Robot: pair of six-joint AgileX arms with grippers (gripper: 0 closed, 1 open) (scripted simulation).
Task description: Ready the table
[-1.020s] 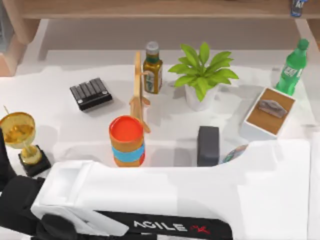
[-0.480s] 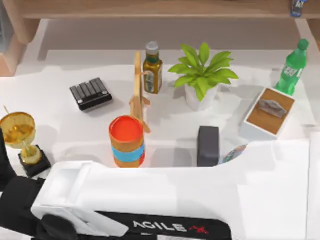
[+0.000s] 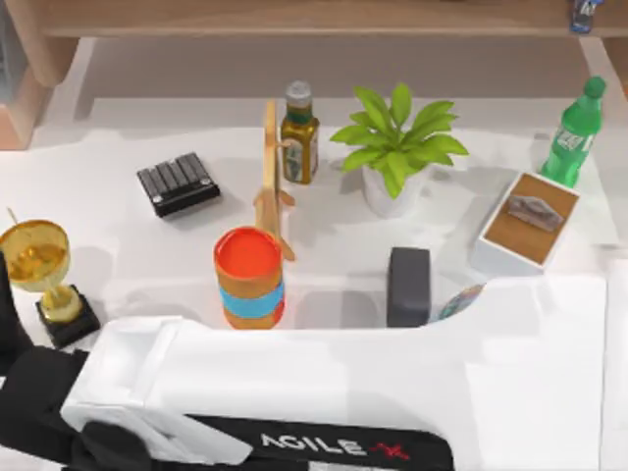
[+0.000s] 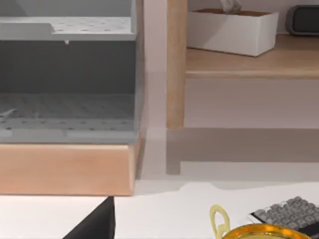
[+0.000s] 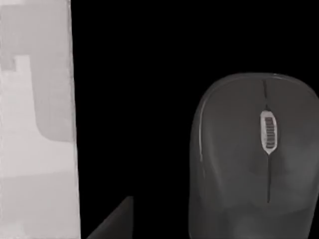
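The white table [image 3: 118, 245] carries many objects. A wide white arm link [image 3: 373, 383] lies across the front of the top view and covers that part of the table. In the left wrist view a dark finger [image 4: 97, 224] of my left gripper pokes in, near a gold trophy [image 4: 254, 231] and facing the wooden shelf unit [image 4: 70, 167]. My right wrist camera looks down on a grey computer mouse [image 5: 254, 159] lying on a black mat [image 5: 134, 99]. One dark finger [image 5: 114, 221] of my right gripper shows beside the mouse, with nothing held.
On the table stand a gold trophy [image 3: 39, 270], black keypad [image 3: 179, 183], wooden stand [image 3: 271, 177], oil bottle [image 3: 299, 132], potted plant [image 3: 397, 147], green bottle [image 3: 574, 132], white box [image 3: 527, 228], orange cup [image 3: 249, 277] and dark block [image 3: 408, 286]. A wooden shelf [image 3: 294, 18] runs along the back.
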